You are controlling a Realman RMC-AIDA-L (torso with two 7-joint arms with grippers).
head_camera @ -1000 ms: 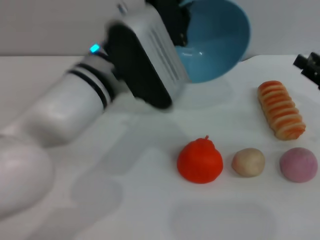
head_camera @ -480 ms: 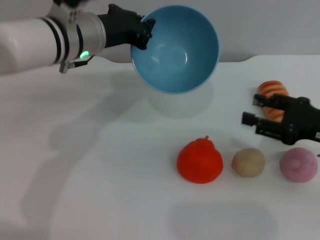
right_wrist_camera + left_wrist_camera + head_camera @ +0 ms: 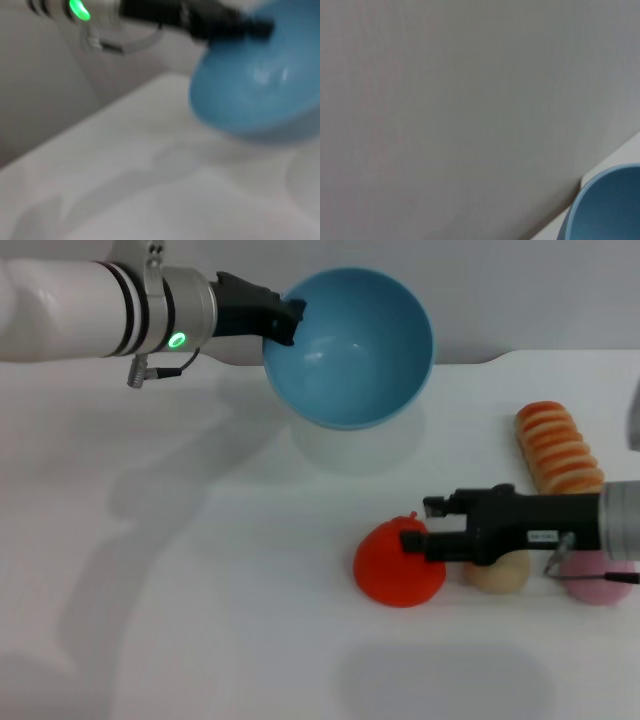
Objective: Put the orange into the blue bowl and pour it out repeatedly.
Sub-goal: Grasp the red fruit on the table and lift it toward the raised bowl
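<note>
Now the orange sits on the white table, near the front and a little to the right of the middle. The right gripper comes in from the right side and is above the orange. Its two black fingers are spread, one on the far side of the stem and one hovering over the orange on the near side, so they are still above it and not pressed together on it.

Just to the right of the orange lies a small beige ball, partly hidden under the right arm, and next to it a pink ball. Behind them, near the right edge, lies a striped bread loaf.

The blue bowl is held up above the far part of the table, tilted so that its opening faces the front, and nothing is inside. The left gripper pinches its rim on the left side. The same bowl shows in the right wrist view with the left gripper on its rim, and one edge of it shows in the left wrist view.
</note>
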